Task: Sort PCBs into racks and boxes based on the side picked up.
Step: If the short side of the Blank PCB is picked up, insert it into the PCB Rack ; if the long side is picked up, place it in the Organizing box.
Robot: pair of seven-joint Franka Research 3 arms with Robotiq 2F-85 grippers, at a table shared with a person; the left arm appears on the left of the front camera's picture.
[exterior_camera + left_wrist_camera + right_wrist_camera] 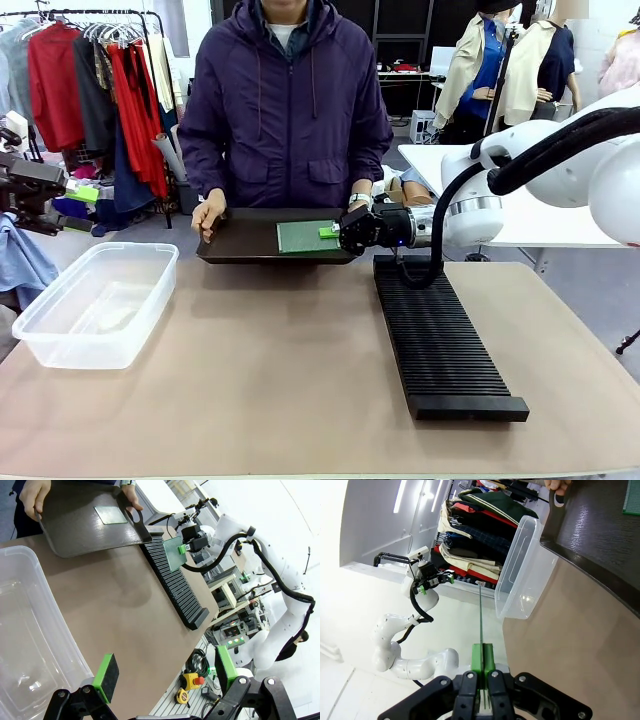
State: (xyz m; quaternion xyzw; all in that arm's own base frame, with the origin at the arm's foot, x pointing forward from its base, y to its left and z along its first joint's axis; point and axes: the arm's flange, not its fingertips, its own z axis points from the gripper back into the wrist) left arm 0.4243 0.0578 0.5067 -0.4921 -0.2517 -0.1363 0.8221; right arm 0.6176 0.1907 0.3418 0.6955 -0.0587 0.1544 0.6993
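- Here, a thin green rectangular circuit board [175, 552] is clamped at one edge between the closed green pads of the right gripper [330, 232].
- It is held in the air near the far end of the long black ribbed rack with narrow slots [440, 340], close beside the tray.
- In the right wrist view, that board is seen edge-on, as a thin line rising from between the pressed-together pads.
- A second flat green board [111, 515] is seen lying on the dark shallow smooth tray [75, 530].
- The tray is gripped at both ends by the person's hands [208, 215] at the far side of the brown table [280, 370].
- The left gripper [165, 675] is spread wide, with nothing between its pads, and is held above the table's left side near the clear plastic rectangular tub [100, 250].
- The tub is set at the table's left and the rack at its right, well apart.
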